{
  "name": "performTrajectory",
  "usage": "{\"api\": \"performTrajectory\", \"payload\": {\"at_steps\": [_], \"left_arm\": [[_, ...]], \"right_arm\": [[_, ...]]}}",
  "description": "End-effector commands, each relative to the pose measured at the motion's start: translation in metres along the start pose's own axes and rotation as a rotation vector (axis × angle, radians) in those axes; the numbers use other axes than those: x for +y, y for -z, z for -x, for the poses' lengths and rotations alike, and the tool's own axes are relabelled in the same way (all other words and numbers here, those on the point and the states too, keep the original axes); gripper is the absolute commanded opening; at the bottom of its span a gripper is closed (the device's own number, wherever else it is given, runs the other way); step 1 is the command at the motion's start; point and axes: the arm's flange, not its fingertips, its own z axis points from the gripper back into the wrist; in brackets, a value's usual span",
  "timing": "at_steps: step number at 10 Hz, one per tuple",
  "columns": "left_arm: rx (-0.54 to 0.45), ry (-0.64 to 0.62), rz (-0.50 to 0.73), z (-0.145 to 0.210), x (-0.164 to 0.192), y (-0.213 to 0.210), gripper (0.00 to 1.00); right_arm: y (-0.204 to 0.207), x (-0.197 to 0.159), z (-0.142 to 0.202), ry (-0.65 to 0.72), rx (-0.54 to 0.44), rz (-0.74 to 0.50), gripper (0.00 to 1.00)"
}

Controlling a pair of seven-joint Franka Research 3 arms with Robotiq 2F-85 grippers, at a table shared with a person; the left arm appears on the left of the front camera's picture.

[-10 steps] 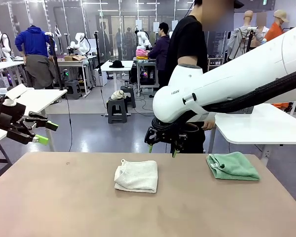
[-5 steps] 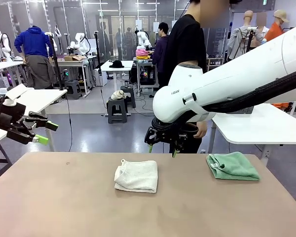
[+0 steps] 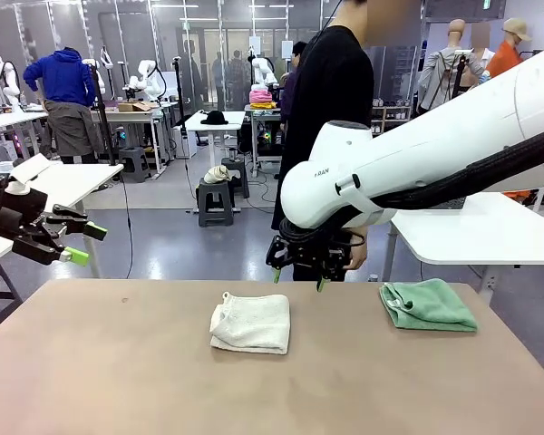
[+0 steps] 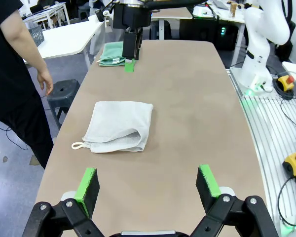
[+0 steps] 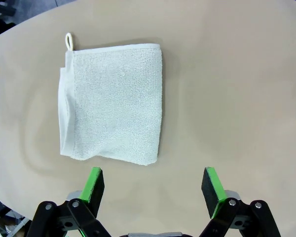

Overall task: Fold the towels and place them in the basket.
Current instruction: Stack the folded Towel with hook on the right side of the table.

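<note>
— Behind the brown table (image 3: 118, 362) runs a busy workshop floor with white benches, and a person in black (image 3: 331, 100) stands at the far edge. Where are the towels?

— The cream-white towel (image 3: 251, 323) lies folded near the middle of the table, just ahead of the right gripper (image 3: 296, 275) and a little to one side of it. In the right wrist view that towel (image 5: 113, 101) sits beyond the left-hand green pad, its hanging loop at the far corner.

— And the right gripper's jaws?

— Spread wide, nothing between them (both green pads stand clear of the cloth), hovering above the table's far edge.

— The green one?

— The mint green towel (image 3: 428, 304) lies folded near the table's right end, beside the right gripper and apart from it.

— The left gripper?

— The left gripper (image 3: 80, 243) hangs off the table's left end, jaws also spread wide and empty. From its wrist camera the cream-white towel (image 4: 119, 126) lies ahead of it, towards its left pad, with the mint green towel (image 4: 112, 53) far beyond.
</note>
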Motion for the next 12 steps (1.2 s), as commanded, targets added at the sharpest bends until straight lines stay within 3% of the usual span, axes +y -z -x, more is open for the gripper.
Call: {"api": "performTrajectory", "payload": {"at_steps": [1, 8, 12], "left_arm": [[-0.006, -0.003, 0.002, -0.002, 0.000, -0.001, 1.00], [-0.006, -0.003, 0.002, -0.002, 0.000, -0.001, 1.00], [-0.006, -0.003, 0.002, -0.002, 0.000, -0.001, 1.00]], "right_arm": [[0.023, -0.008, -0.002, 0.028, -0.019, 0.009, 1.00], [0.102, -0.010, -0.015, 0.040, -0.062, -0.022, 1.00], [0.127, -0.006, -0.022, 0.033, -0.072, -0.031, 1.00]]}}
